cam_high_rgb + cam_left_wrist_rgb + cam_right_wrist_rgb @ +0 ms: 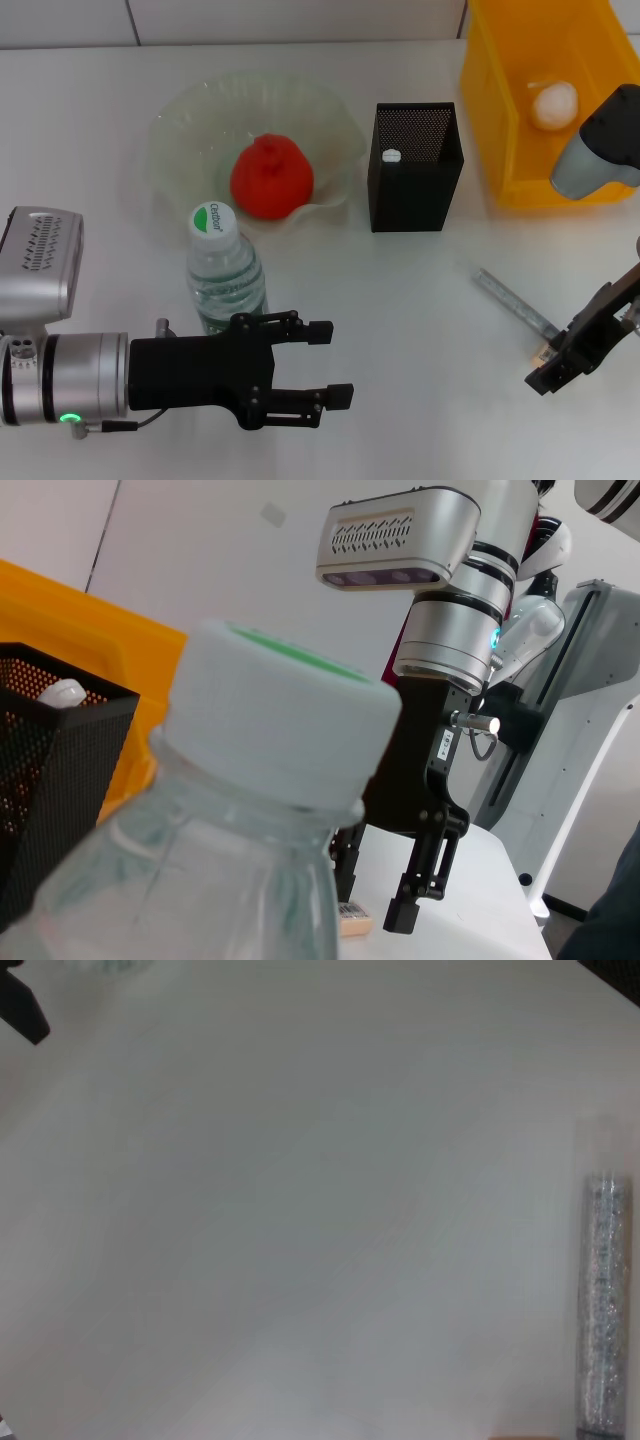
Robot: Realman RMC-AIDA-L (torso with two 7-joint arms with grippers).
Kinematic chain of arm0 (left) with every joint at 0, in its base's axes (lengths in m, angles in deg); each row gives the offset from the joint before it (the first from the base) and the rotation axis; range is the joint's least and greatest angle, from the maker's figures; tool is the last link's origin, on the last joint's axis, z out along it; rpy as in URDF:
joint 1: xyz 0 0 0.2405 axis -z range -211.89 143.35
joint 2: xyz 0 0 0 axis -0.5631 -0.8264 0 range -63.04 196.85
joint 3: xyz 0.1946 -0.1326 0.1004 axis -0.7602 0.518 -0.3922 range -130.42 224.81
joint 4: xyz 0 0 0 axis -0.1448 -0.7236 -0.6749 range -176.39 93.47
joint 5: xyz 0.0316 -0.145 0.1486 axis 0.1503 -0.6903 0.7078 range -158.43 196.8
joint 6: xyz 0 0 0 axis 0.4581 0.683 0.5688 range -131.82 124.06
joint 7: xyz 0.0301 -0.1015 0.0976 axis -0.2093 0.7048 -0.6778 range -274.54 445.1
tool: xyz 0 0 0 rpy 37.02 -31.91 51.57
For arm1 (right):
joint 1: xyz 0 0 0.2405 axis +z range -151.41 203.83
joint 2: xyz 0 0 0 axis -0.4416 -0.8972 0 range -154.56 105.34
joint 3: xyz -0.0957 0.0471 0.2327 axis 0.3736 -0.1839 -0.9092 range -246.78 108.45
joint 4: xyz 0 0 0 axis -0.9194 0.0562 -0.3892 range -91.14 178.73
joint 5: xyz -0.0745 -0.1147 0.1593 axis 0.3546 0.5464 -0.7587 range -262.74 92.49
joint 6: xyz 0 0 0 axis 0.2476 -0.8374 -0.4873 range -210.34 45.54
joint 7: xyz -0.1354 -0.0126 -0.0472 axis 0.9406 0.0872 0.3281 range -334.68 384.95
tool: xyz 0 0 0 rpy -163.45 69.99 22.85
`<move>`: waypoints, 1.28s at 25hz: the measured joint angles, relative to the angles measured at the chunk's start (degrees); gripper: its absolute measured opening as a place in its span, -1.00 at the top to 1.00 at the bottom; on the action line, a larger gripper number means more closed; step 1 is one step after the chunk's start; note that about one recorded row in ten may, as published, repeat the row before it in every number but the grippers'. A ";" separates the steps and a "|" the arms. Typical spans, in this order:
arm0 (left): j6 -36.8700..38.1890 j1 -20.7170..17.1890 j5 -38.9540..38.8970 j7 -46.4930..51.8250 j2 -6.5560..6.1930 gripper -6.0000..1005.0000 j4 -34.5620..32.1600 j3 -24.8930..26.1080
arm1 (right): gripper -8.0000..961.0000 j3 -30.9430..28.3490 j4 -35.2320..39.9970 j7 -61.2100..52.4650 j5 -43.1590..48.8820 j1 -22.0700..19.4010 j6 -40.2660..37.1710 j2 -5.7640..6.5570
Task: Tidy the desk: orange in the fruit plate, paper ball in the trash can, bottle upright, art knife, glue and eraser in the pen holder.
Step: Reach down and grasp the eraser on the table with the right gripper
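Note:
The bottle [225, 270] stands upright near the table's front left, and its cap fills the left wrist view [285, 715]. My left gripper [335, 362] is open and empty just right of it. The orange [271, 177] lies in the fruit plate [185, 120]. The glue's white end [391, 156] shows inside the pen holder [415, 170]. The paper ball [553, 104] lies in the trash can [490, 90]. The art knife [515, 300] [603, 1300] lies on the table. My right gripper [558, 366] [375, 905] is open, low over the eraser [541, 352] [352, 917], with its fingers on either side.
The pen holder [50, 780] and the trash can [120, 650] stand behind the bottle in the left wrist view. The white table [400, 300] runs back to a wall seam. The art knife lies close beside the right gripper.

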State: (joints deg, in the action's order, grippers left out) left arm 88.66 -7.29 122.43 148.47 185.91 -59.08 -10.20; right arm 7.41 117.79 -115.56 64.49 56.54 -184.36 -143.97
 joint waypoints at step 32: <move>-0.08 0.00 0.11 -0.03 0.00 -0.59 0.39 0.00 | -0.32 0.00 0.09 -0.23 0.82 -0.01 0.02 0.09</move>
State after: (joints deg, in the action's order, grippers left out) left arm 88.58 -7.29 122.54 148.44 185.91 -58.69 -10.19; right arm 7.40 117.89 -115.80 65.31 56.53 -184.34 -143.87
